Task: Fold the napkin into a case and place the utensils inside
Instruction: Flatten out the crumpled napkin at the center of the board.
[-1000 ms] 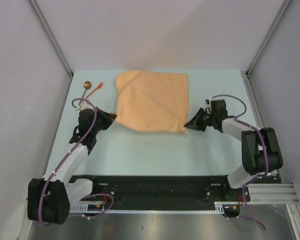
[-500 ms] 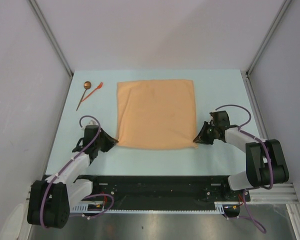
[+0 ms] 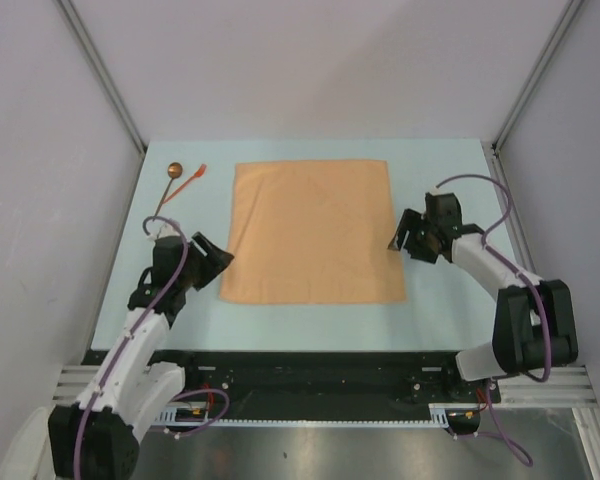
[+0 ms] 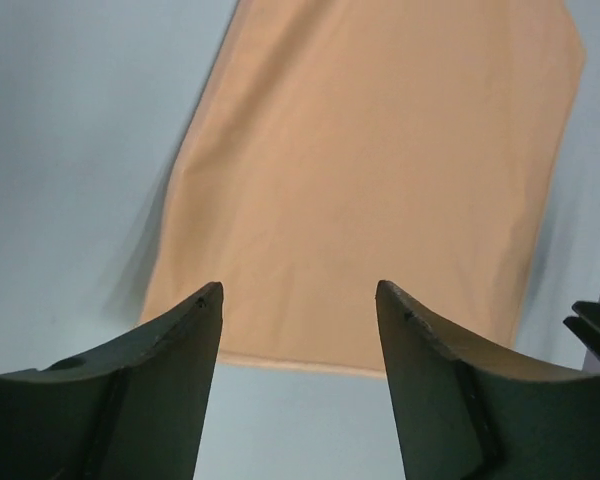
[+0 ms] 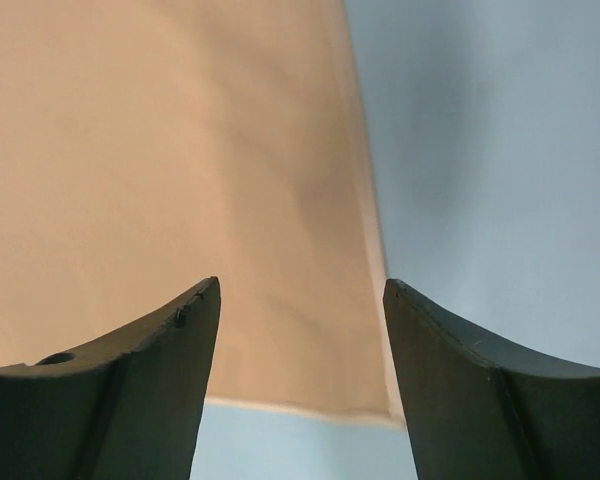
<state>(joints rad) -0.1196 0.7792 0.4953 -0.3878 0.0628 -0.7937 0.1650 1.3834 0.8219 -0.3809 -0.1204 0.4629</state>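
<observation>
Left pincer is gaping wide, gripping nothing, hovering beside the napkin's 8 o'clock corner; right pincer is likewise spread and empty at its 3 o'clock edge. The napkin is lying flat mid-worktop, with the spoon and fork resting apart at its 10 o'clock

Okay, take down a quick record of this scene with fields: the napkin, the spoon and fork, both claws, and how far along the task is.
napkin: spread flat, unfolded, on the table
spoon: far left of the table, off the napkin
fork: orange-red, close beside the spoon
left claw: open, empty, near the napkin's near left corner
right claw: open, empty, at the napkin's right edge
task stage: no fold made yet
</observation>
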